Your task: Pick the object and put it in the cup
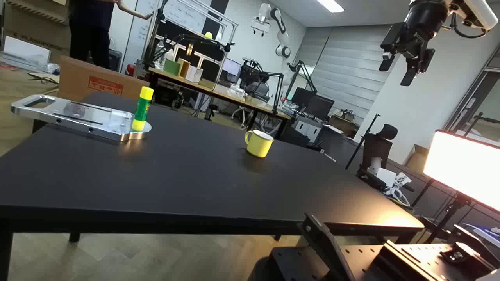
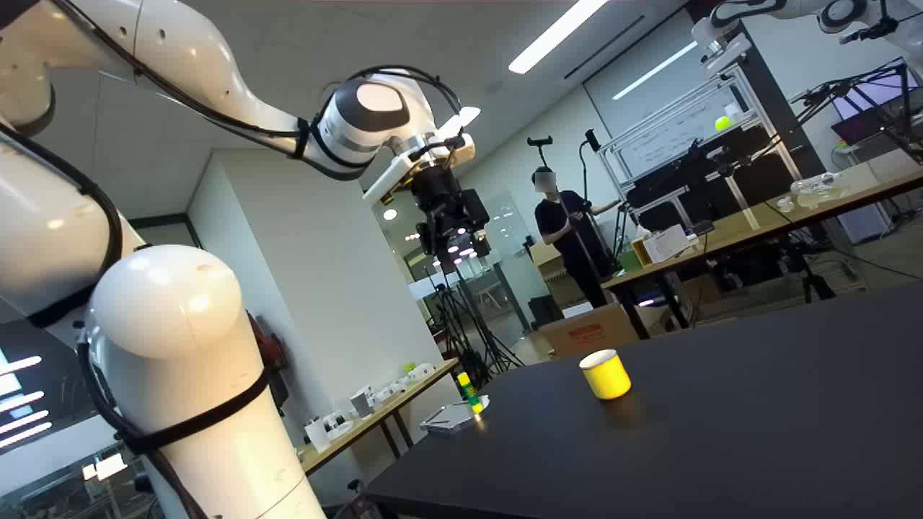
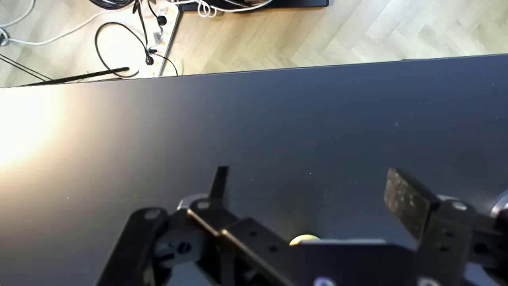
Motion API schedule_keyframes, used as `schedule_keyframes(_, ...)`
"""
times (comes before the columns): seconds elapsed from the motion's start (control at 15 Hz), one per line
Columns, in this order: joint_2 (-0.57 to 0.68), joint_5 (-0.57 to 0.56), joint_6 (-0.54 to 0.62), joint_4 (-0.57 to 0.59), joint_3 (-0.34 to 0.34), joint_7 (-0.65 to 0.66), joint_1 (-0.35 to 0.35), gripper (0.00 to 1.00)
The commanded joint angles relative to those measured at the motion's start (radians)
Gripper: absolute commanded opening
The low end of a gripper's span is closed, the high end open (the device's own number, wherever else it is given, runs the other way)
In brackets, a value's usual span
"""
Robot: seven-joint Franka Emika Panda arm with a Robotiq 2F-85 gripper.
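Note:
The object, an upright glue-stick-like cylinder with a green body and yellow ends (image 1: 143, 109), stands on the rounded end of the silver tray (image 1: 88, 114). It shows in another exterior view too (image 2: 470, 394). The yellow cup (image 1: 258, 144) stands upright on the black table, apart from the tray, and also shows in an exterior view (image 2: 607, 376). My gripper (image 1: 397, 72) is high above the table, open and empty; it also shows in an exterior view (image 2: 456, 252). In the wrist view, only a yellow sliver of the cup (image 3: 304, 239) shows below the open fingers (image 3: 307, 178); the object is out of view there.
The black table (image 1: 187, 179) carries the tray and cup. A bright lamp panel (image 1: 465, 169) stands beyond the table's corner. A black mounting plate (image 1: 312, 261) is at the near edge. A workbench (image 1: 230, 93), a cardboard box (image 1: 78, 80) and a person (image 2: 573, 238) are behind.

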Motion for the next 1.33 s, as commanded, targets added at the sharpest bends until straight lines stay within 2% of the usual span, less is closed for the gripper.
schedule_keyframes(0.0, 0.0, 0.001, -0.002, 0.002, 0.002, -0.001, -0.003, 1.0)
schedule_keyframes(0.73, 0.0, 0.001, -0.001, 0.002, 0.002, -0.001, -0.003, 1.0)
schedule_keyframes(1.0, 0.143, -0.024, 0.082, 0.099, 0.002, -0.02, -0.005, 1.0)
schedule_keyframes(1.27, 0.374, -0.028, 0.203, 0.271, 0.02, -0.004, 0.008, 1.0)
